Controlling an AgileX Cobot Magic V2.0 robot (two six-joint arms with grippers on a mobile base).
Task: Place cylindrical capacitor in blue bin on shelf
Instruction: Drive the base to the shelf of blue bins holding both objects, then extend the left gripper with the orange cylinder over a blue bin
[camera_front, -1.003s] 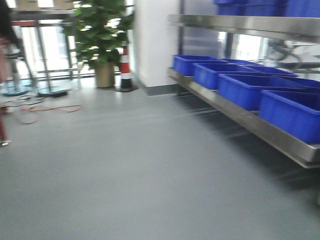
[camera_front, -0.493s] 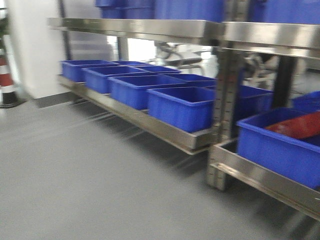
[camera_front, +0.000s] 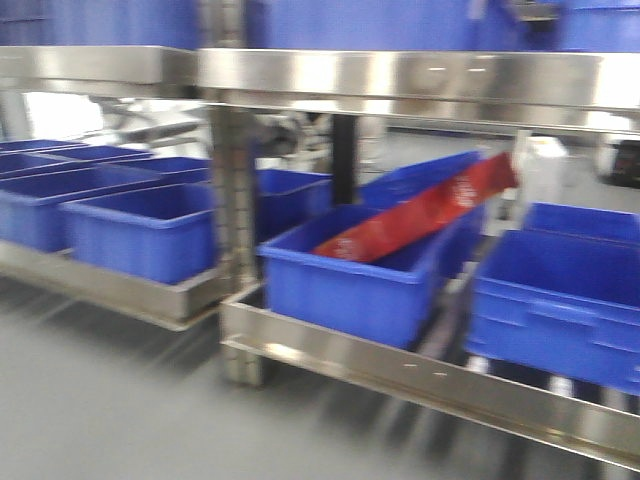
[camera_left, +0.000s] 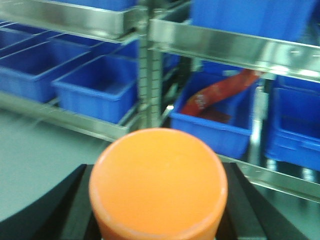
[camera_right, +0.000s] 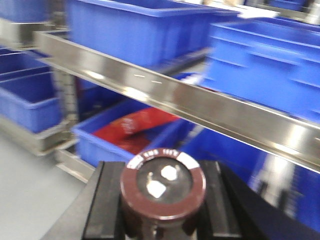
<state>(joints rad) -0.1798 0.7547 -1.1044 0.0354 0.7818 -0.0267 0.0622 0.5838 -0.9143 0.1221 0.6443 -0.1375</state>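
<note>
The right claw (camera_right: 162, 212) is clenching the cylindrical capacitor (camera_right: 162, 187), its black fingers (camera_right: 107, 200) pressing on both sides of the dark brown can. The capacitor's top is facing the camera, showing two pale terminals and a white band along the rim. That band is carrying dark print, but blur is making it unreadable.

The left claw (camera_left: 157, 205) is gripping an orange cylinder (camera_left: 157, 180) in the same way; no lettering is showing on its plain top.

Both arms are facing the shelf (camera_front: 400, 80), whose broad shiny rail is running across above the lower level. There a blue bin (camera_front: 340, 285) is sitting just beside an upright post (camera_front: 232, 230), and a long red packet (camera_front: 420, 215) is lying slanted in it, one end poking over the back rim. White marks on the packet are looking like writing, too smeared to make out. More blue bins (camera_front: 140, 235) are lining the rails on either side and filling the level above. The grey floor (camera_front: 100, 400) is stretching in front.
</note>
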